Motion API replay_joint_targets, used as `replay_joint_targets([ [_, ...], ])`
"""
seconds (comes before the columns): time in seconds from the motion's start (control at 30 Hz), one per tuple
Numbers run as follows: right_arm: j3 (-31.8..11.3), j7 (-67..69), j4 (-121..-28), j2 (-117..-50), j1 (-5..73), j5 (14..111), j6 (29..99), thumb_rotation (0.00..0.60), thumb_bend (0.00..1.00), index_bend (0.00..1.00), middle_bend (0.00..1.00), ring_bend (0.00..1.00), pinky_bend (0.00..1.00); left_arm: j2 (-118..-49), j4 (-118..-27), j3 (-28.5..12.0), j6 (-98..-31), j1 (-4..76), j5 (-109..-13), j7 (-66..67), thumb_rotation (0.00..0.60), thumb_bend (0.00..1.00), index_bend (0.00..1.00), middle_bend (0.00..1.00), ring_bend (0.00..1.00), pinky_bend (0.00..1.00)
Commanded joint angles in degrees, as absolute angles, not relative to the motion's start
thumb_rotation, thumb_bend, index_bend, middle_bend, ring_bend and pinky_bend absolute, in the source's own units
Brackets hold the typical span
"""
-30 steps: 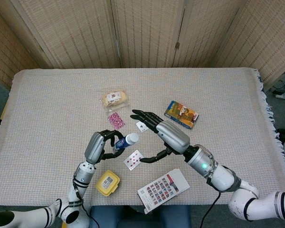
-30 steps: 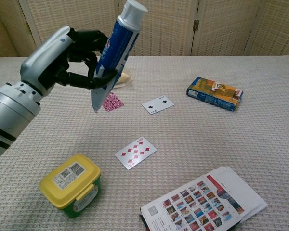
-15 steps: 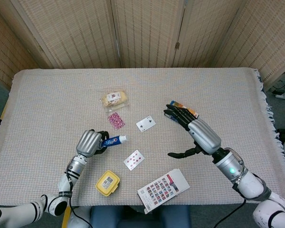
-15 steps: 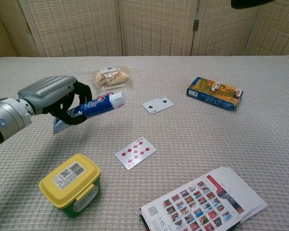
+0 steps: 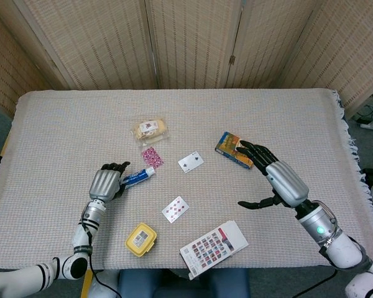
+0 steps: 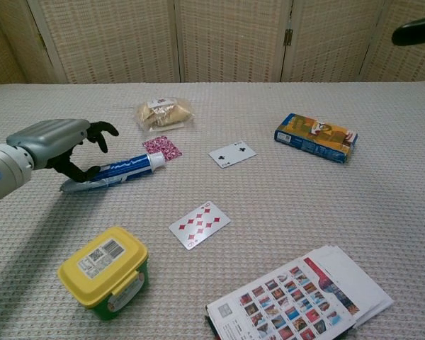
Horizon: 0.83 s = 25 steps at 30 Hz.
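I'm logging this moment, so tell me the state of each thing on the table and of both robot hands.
toothpaste tube: lying flat, cap on
left robot hand: fingers apart, over the tube's tail
right robot hand: open, raised, holding nothing
yellow container: lid shut
blue box: lying flat, closed
two playing cards: face up

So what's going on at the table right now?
The left hand sits over the tail end of a toothpaste tube that lies flat on the tablecloth, its fingers spread above it rather than wrapped around it. The tube's cap points toward a face-down playing card with a pink back. The right hand hovers open beside the blue and orange box, holding nothing. Two face-up playing cards, a yellow-lidded tub and a leaflet lie nearby.
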<state>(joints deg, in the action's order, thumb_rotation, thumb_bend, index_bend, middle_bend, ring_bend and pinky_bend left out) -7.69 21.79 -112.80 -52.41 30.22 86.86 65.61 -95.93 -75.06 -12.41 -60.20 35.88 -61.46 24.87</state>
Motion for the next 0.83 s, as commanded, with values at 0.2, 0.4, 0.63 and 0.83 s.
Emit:
replay_joint_targets([
  [0.2,-4.5,12.3,-109.6,-53.6,23.2,85.1,72.4,0.500,0.11,0.00,0.00,0.00,0.00,-88.5,-81.3,-11.6,-67.7,31.7,-67.4,19.4,0.600,0.49,0.22,0.29,0.18,0.21],
  [0.4,-2.1,4.4,-106.5,-55.5,18.3,84.0,76.7,0.600,0.11,0.00,0.00,0.00,0.00,-80.9,-87.0,-10.5,-75.7,26.7,-72.7,15.3,0.600,0.49,0.27,0.29,0.21,0.20],
  [0.63,0.0,5.4,-100.9,-59.5,12.9,85.5,82.1,0.600,0.11,0.00,0.00,0.00,0.00,-74.3,-92.4,-8.3,-83.6,19.8,-75.7,12.3,0.600,0.49,0.28,0.29,0.21,0.19],
  [0.83,1.0,7.1,-96.1,-62.9,8.9,86.8,86.4,0.600,0.12,0.00,0.00,0.00,0.00,-72.9,-93.4,-5.4,-89.7,14.2,-79.1,8.8,0.600,0.49,0.29,0.29,0.21,0.17],
])
